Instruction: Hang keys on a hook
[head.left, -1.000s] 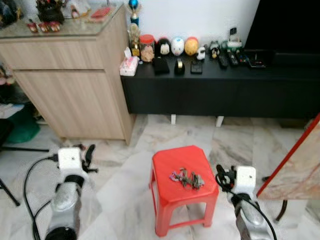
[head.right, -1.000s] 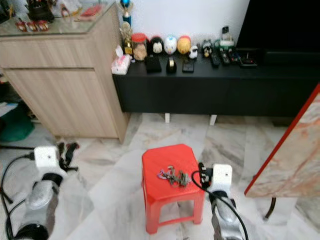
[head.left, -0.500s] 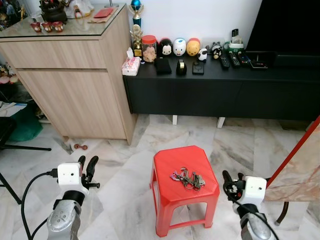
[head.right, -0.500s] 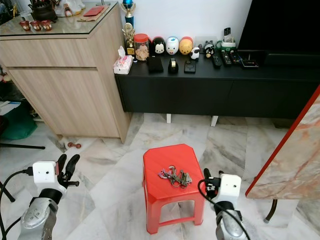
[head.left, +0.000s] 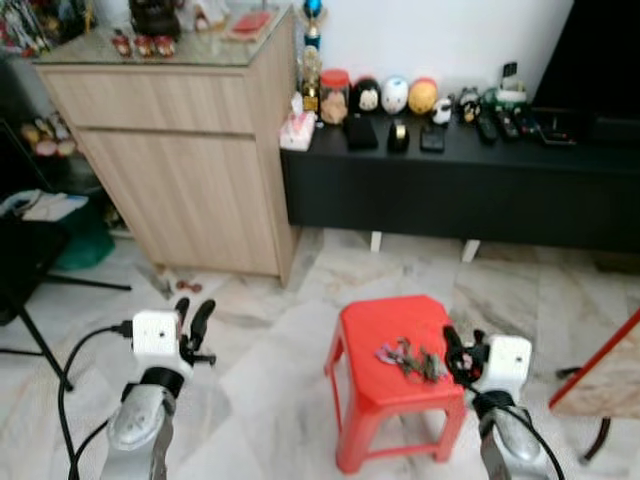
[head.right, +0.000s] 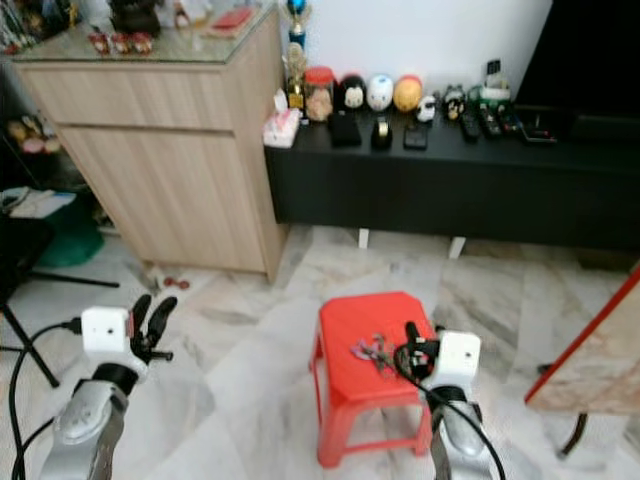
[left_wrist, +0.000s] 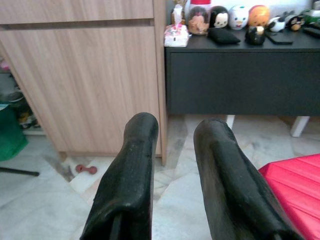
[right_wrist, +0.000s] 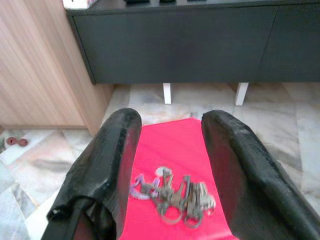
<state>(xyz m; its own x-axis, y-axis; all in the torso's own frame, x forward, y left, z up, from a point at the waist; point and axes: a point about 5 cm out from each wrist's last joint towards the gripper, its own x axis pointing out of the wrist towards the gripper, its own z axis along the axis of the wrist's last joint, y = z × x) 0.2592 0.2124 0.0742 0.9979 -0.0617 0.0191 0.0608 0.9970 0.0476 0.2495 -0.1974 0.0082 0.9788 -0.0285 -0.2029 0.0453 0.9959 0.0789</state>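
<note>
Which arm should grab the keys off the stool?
Right. The right gripper is open and aimed at the keys on the red stool, close beside them. The left gripper is off over the floor, pointed toward the cabinet.

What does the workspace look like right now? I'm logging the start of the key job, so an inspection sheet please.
Surface: red plastic stool on marble floor.
Job's things: bunch of keys lying loose on the stool top; hook: nothing seen.
Clutter: small red item on the floor by the wooden cabinet.
Grippers: right gripper open, aimed at the keys, not touching them; left gripper open and empty, off to the stool's left.
Cables: black cable looping from the left arm; another by the right wrist.
Surroundings: black TV console carrying round plush toys, remote controls, tissue pack.
</note>
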